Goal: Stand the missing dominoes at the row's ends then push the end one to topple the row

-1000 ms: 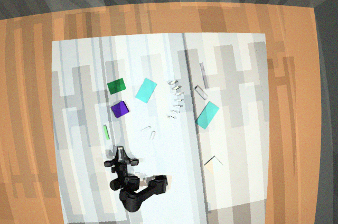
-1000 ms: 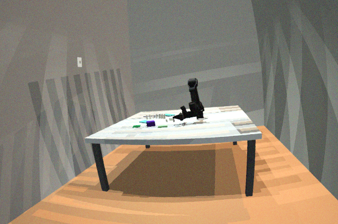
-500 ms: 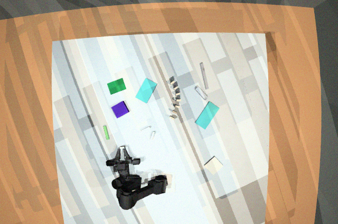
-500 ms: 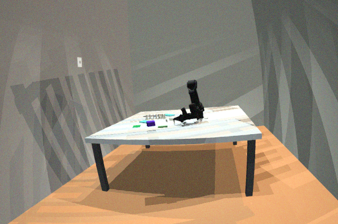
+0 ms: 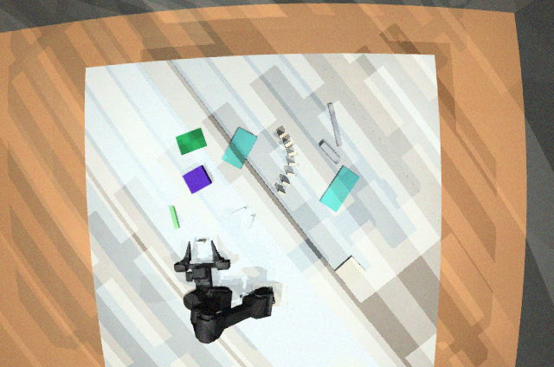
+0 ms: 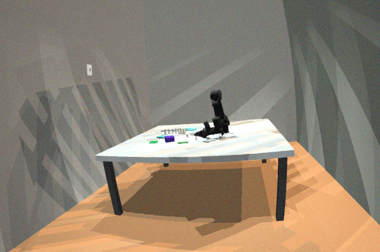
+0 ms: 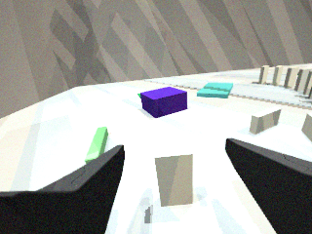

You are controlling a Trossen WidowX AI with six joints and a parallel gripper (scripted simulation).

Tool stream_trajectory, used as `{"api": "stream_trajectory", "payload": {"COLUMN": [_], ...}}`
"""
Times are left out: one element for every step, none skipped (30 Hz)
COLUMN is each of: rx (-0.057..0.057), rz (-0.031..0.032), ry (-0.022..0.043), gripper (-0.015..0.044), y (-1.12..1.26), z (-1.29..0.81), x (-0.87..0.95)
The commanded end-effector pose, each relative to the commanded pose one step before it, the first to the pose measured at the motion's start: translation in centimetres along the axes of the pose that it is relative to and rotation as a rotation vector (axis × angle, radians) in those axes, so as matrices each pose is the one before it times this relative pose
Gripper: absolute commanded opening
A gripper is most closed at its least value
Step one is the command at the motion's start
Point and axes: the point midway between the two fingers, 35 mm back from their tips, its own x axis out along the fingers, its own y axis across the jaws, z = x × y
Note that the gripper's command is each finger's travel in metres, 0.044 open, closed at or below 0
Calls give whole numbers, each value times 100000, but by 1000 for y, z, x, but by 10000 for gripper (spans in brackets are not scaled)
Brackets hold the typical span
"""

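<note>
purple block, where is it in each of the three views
Top: the purple block lies left of centre on the table, just below the dark green tile.
Exterior: a small purple shape near the table's middle, left of the arm.
Wrist: upper centre, beyond the open gripper.
Shared landmark: the light green bar beside it.
</note>
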Motion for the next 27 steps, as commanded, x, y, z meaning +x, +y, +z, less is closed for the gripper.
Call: {"api": "stream_trajectory", "payload": {"rx": [315, 0, -2, -6, -11, -15, -17, -20, -22, -24, -27, -23, -15, -5, 0, 0, -406, -1200, -1931, -2250, -2079, -1881, -1662, -1575, -1437, -1168, -1214], "rz": [374, 0, -7, -21, -35, -44, -44, -44, -44, -44, -44, -35, -21, -7, 0, 0, 351, 1033, 1651, 1917, 1780, 1639, 1498, 1394, 1276, 1137, 1039], "ry": [160, 0, -3, -9, -16, -20, -20, -20, -20, -20, -20, -16, -10, -3, 0, 0, 409, 1289, 2348, 3238, 3604, 3949, 4279, 4614, 4930, 5210, 5521], "gripper": [440, 440, 440, 440, 440, 440, 440, 440, 440, 440, 440, 440, 440, 440, 440, 440, 440, 440, 440, 440, 440, 440, 440, 440, 440, 440, 440], "y": [-15, 0, 25, 72, 106, 108, 81, 54, 26, -3, -31, -46, -36, -14, 0, 0, 187, 545, 854, 956, 839, 716, 591, 491, 389, 269, 215], "z": [-47, 0, 87, 264, 444, 558, 566, 571, 574, 576, 576, 463, 277, 92, 0, 0, -29, -84, -122, -113, -67, -21, 23, 39, 55, 87, 51], "x": [-5, 0, -5, -16, -30, -42, -48, -54, -59, -65, -70, -60, -37, -13, 0, 0, 117, 358, 615, 787, 806, 807, 791, 737, 673, 610, 496]}}
